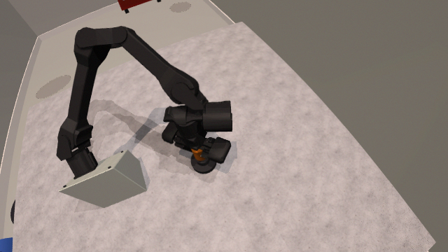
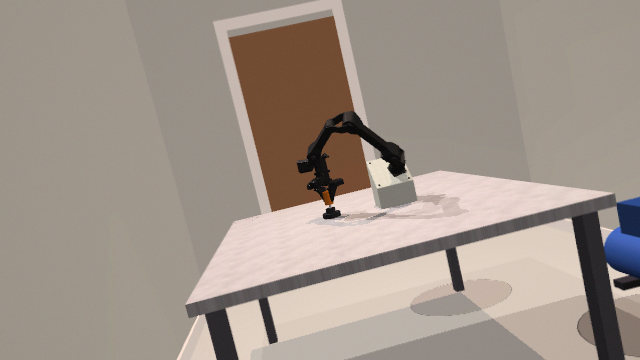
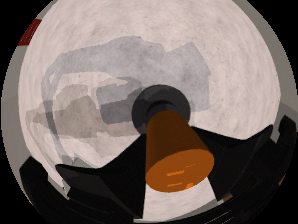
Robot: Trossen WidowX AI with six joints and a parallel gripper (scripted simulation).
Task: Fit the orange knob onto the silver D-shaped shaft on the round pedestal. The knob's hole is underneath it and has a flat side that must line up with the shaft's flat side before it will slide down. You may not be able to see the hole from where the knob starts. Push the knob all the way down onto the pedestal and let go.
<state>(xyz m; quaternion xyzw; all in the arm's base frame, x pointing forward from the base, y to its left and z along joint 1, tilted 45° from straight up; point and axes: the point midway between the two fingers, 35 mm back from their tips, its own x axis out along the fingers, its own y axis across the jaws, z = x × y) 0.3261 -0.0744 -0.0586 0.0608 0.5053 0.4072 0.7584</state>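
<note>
Speckled table (image 1: 297, 168) (image 2: 400, 230) (image 3: 240, 75), pale wedge box (image 1: 108, 185) (image 2: 396, 194) near arm's foot, gripper (image 1: 198, 145) (image 2: 327, 192) (image 3: 168, 133) — part-open — clamping orange knob (image 1: 198, 154) (image 2: 327, 197) (image 3: 180, 170) (pedestal (image 1: 204, 168) (image 2: 331, 214) (image 3: 142, 111) below).

Orange knob (image 1: 199, 155) (image 2: 327, 198) (image 3: 180, 170) — black claw (image 1: 196, 148) (image 2: 327, 192) (image 3: 168, 133), dark grey pedestal (image 1: 204, 168) (image 2: 331, 214) (image 3: 161, 95) — pinkish-white desk (image 1: 280, 147) (image 2: 300, 250) (image 3: 240, 60) mottled grey, brown door (image 2: 295, 100), pale grey-green box (image 1: 105, 189) (image 2: 397, 194).

In the wrist view, the orange knob (image 3: 180, 170) hides its own underside hole and the shaft's flat side. A red object (image 1: 134, 3) (image 3: 29, 32) is cut off at the top view's upper edge; a blue one (image 2: 625, 250) (image 1: 6, 245) at the exterior's right edge.
</note>
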